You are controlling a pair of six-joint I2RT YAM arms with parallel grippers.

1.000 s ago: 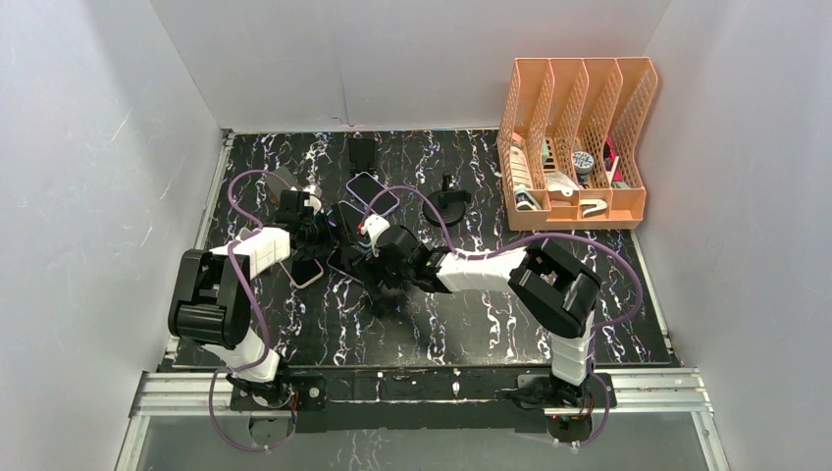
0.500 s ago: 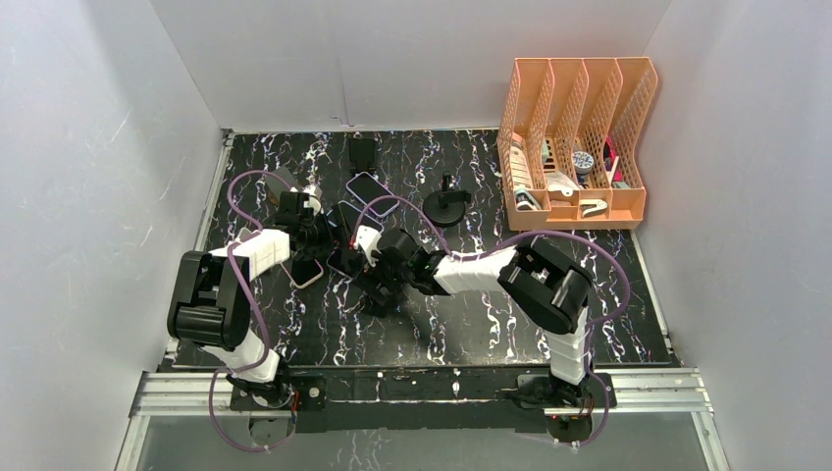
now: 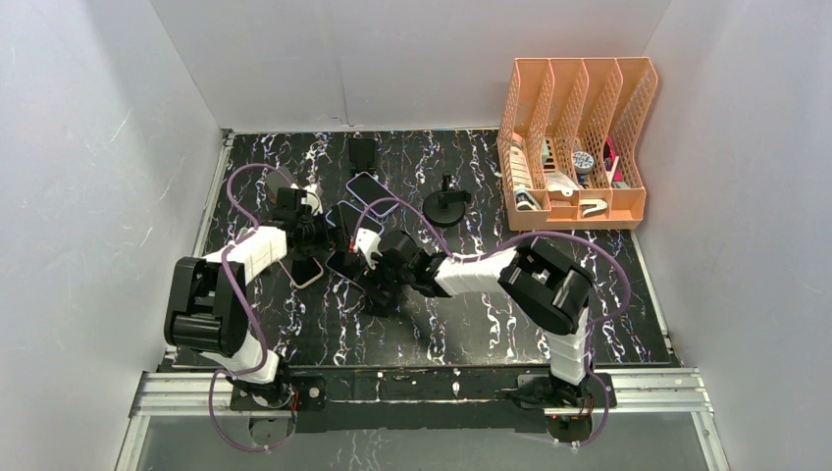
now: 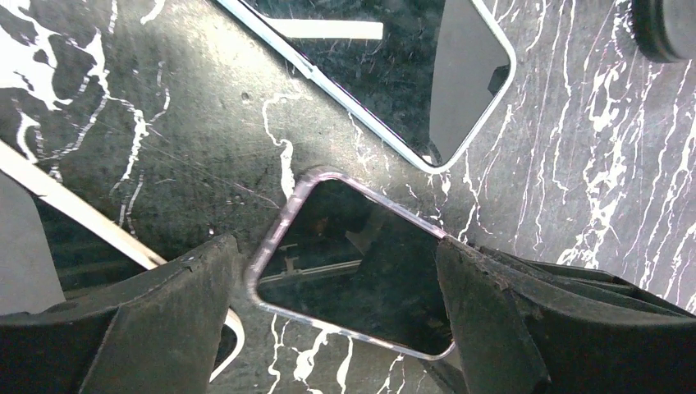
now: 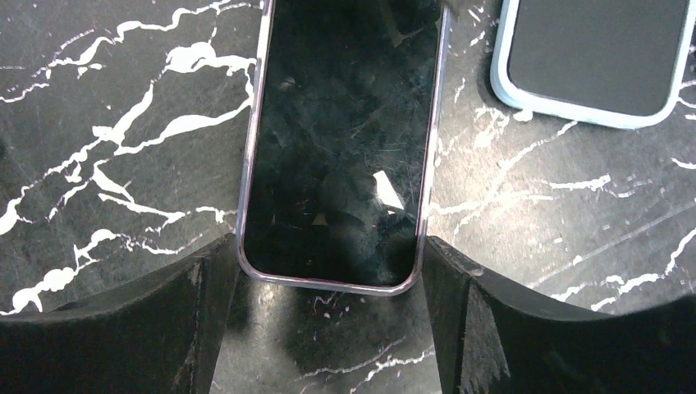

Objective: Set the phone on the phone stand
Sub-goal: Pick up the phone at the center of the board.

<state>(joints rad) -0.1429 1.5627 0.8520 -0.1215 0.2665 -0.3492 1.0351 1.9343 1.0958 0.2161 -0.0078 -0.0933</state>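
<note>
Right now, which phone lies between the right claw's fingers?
The dark-screened phone with the clear lilac rim, between the fingers of the right gripper; the pale-blue-cased phone lies outside them.

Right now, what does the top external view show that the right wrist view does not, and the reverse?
Only the top external view shows the orange file rack at the far right, the round-based black stand, and the whole left arm and right arm. Only the right wrist view shows the right claw straddling one end of a dark-screened phone, a pale blue cased phone beside it; whether the fingers press it I cannot tell. Both show the black marbled table with phones lying flat.
</note>
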